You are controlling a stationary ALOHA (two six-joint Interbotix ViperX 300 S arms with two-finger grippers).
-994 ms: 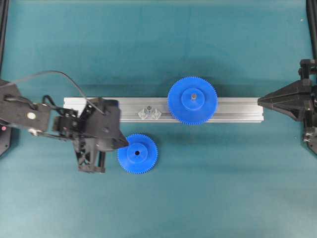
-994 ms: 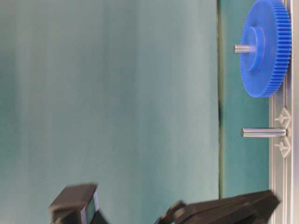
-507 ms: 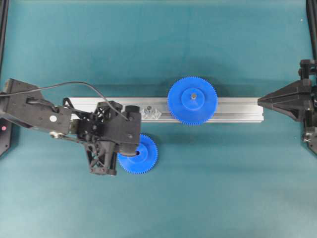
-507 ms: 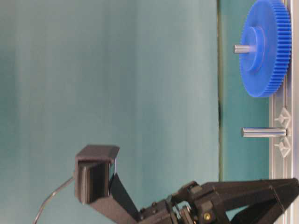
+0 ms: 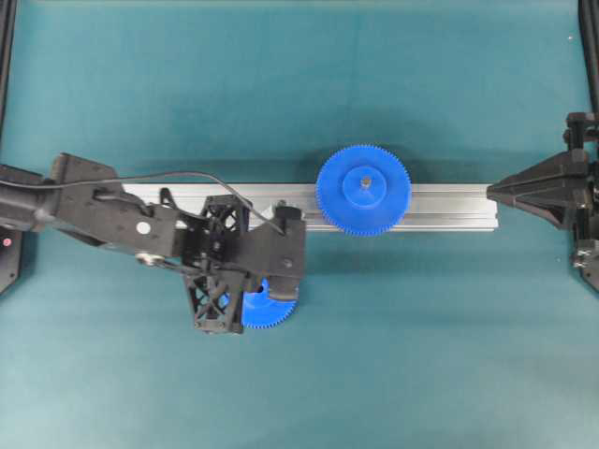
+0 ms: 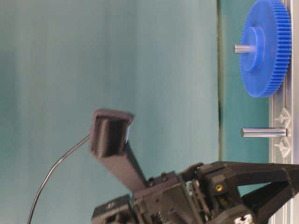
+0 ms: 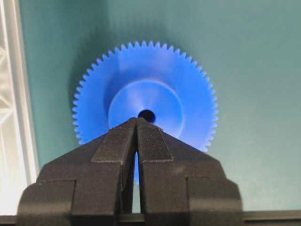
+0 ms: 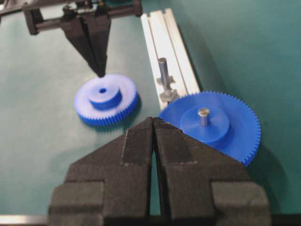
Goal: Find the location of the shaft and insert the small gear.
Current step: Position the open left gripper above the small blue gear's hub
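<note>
Left hand closed, empty, tips poised over the hub of the small gear. Small gear flat on teal counter, beside aluminium rail. Shaft upright on rail, near large gear. Right hand closed, empty, well apart.

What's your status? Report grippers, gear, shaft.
Left gripper shut, fingers over small gear hub, nothing held. Right gripper shut, empty. Shaft bare on rail, nothing blocking it.
</note>
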